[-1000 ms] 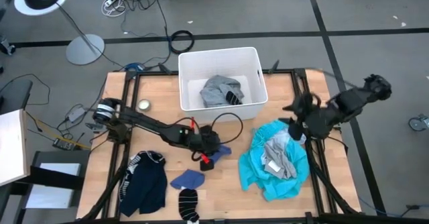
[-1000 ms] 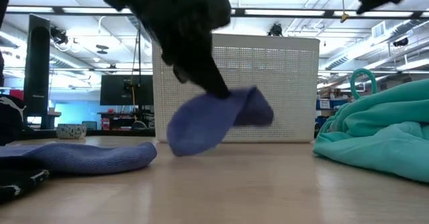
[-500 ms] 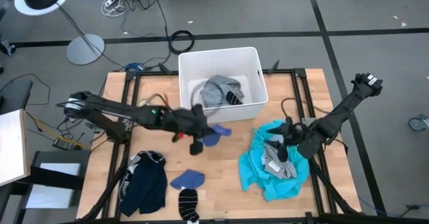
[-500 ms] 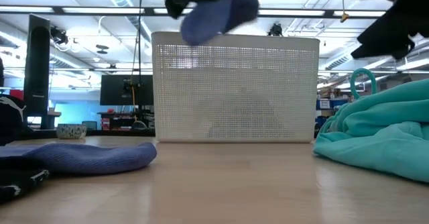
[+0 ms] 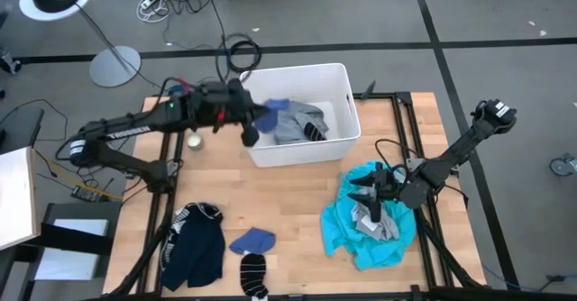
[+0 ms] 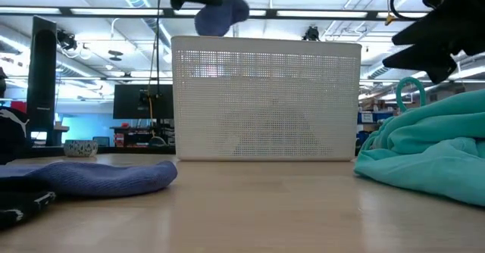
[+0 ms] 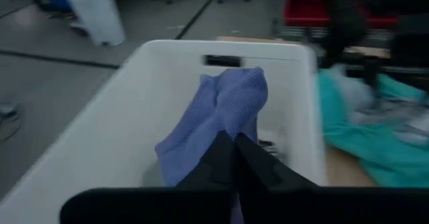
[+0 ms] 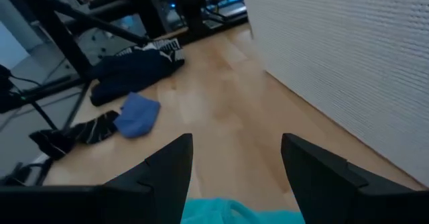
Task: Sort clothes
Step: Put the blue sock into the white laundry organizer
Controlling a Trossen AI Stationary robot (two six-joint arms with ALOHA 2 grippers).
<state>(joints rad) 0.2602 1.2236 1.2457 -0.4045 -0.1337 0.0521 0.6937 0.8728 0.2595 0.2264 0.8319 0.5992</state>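
bin [image 5: 343, 92]: white plastic, fine perforated wall in low view
sock held over bin [image 5: 270, 114]: periwinkle blue, ribbed knit
2nd blue sock on table [image 5: 252, 241]: same blue
shirt in bin [image 5: 290, 121]: grey
striped sock in bin [image 5: 313, 130]: blk/wht
big shirt [image 5: 347, 224]: turquoise
shirt on top of it [image 5: 379, 215]: grey
navy top [image 5: 198, 242]: navy w/ white stripes
striped socks at front edge [image 5: 254, 274]: blk/wht
table [image 5: 297, 202]: light wood
arms: dark

Lying partly hidden beneath the left gripper [image 5: 251, 132] and its small blue piece [image 5: 270, 116] inside the white bin [image 5: 338, 74], the grey shirt [image 5: 290, 123]; running off the low view's edge, the turquoise shirt [image 6: 432, 151].
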